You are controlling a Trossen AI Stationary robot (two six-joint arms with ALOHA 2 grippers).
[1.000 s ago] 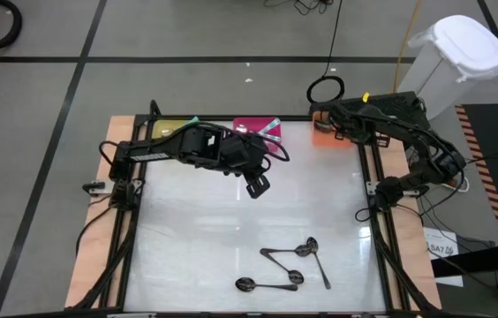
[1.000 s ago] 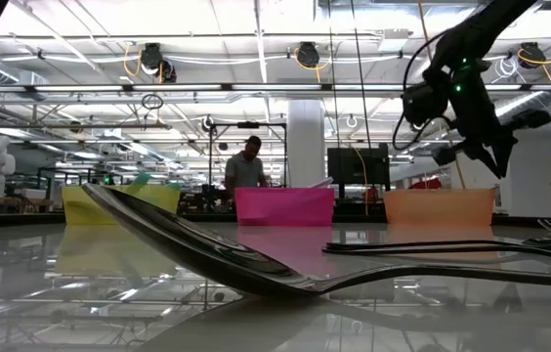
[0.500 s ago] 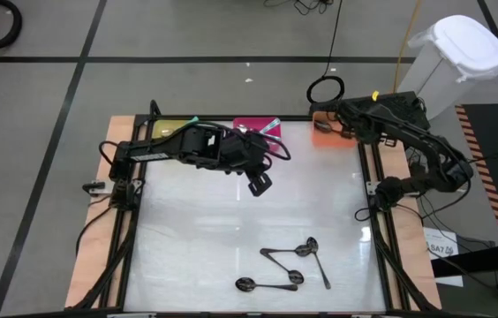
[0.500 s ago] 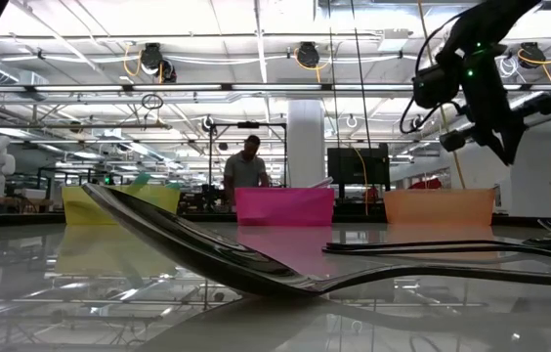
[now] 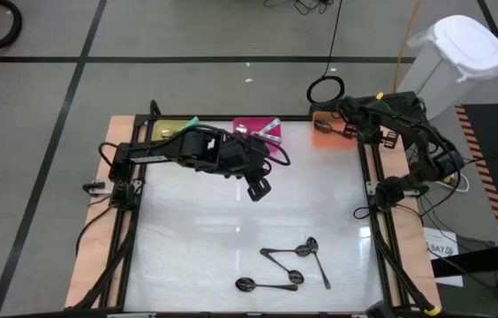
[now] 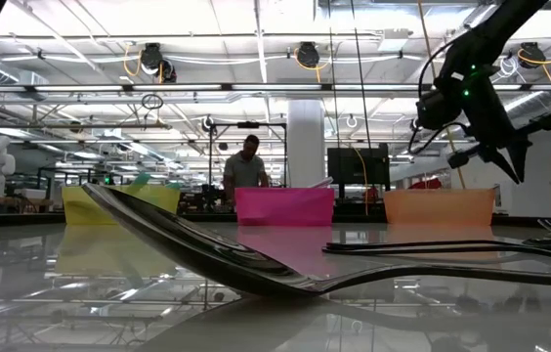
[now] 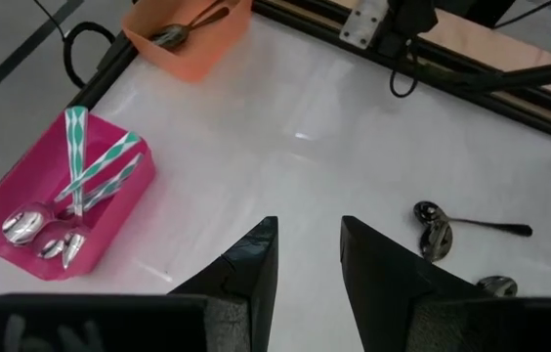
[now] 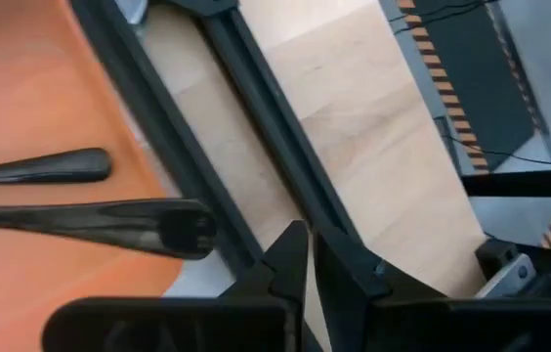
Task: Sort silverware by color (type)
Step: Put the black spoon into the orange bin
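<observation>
Several dark spoons (image 5: 290, 266) lie flat on the white table near its front edge; one fills the foreground of the low view (image 6: 207, 256). Teal-handled spoons (image 7: 78, 186) lie in the pink bin (image 5: 258, 130). Dark spoons (image 8: 70, 217) lie in the orange bin (image 5: 322, 136). My left gripper (image 5: 256, 187) hangs open over the table's middle with nothing between its fingers (image 7: 308, 256). My right gripper (image 5: 344, 129) is shut and empty, just above the orange bin's right edge (image 6: 512, 166) (image 8: 311, 262).
A yellow bin (image 5: 169, 128) stands at the far left beside the pink one. The black frame rail (image 8: 256, 117) and the wooden board (image 8: 373, 127) run along the table's right side, under my right gripper. A person (image 6: 246, 166) stands in the room behind the bins.
My right gripper has swung a little toward the table's right edge above the orange bin, staying shut and empty. The spoons on the table have not moved.
</observation>
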